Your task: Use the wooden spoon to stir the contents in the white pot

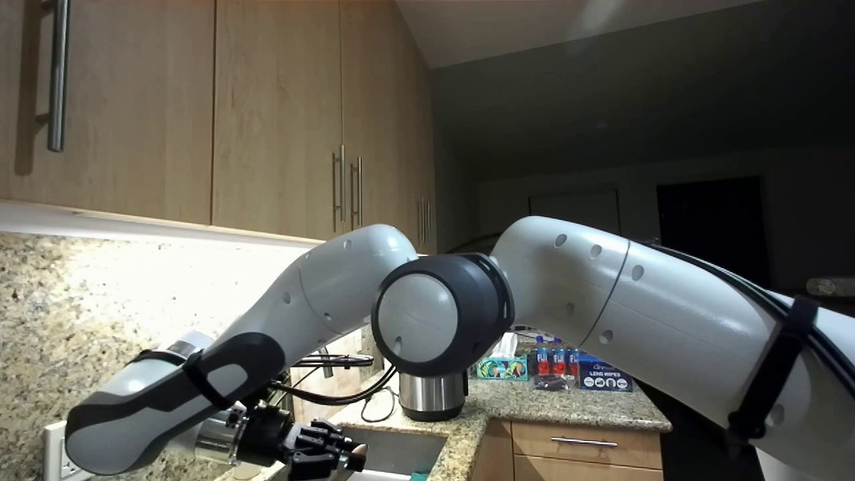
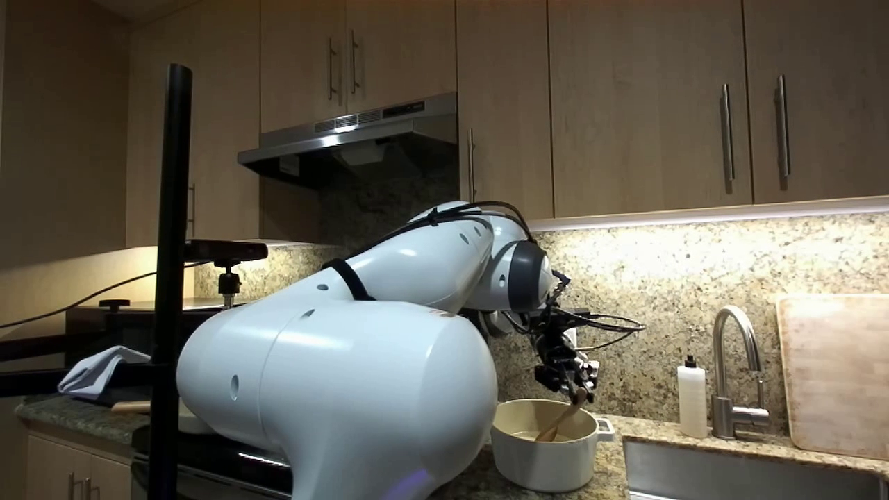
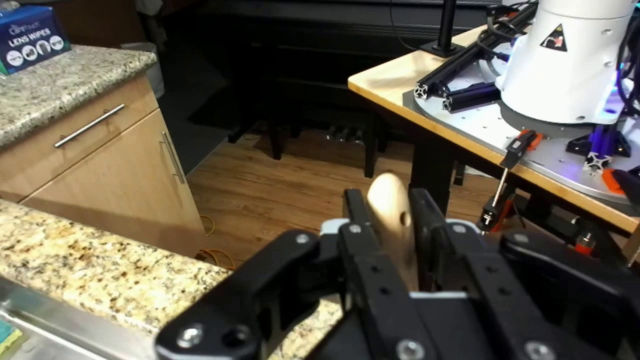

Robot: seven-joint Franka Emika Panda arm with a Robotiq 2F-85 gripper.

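I have my black metal fingers [image 3: 369, 270] closed round the upper end of the long, pale wooden spoon [image 3: 390, 210]; in the wrist view its rounded tip, pierced with a hole, pokes out between them. The round, cream-white pot [image 2: 545, 465] stands upright on the speckled granite bench [image 2: 612, 469], just beside the edge where the bench is cut away for the stainless-steel sink [image 2: 694, 472].

My next move turns on one thing: the pot lies below my grip. In an exterior view I hang above the rim near the stubby white loop handle [image 2: 605, 429], and the spoon's long axis slants down from me — away from that sink edge — so its low end is inside the pot. Whether that end meets the floor of the pot, or the shaft meets the rim, I cannot tell; nor can I make out what there is to stir.

I judge the step in hand to be the stirring itself. With one white jointed arm [image 2: 389, 347], I'd sweep gently — leaning on the rim could shove the pot along the bench.
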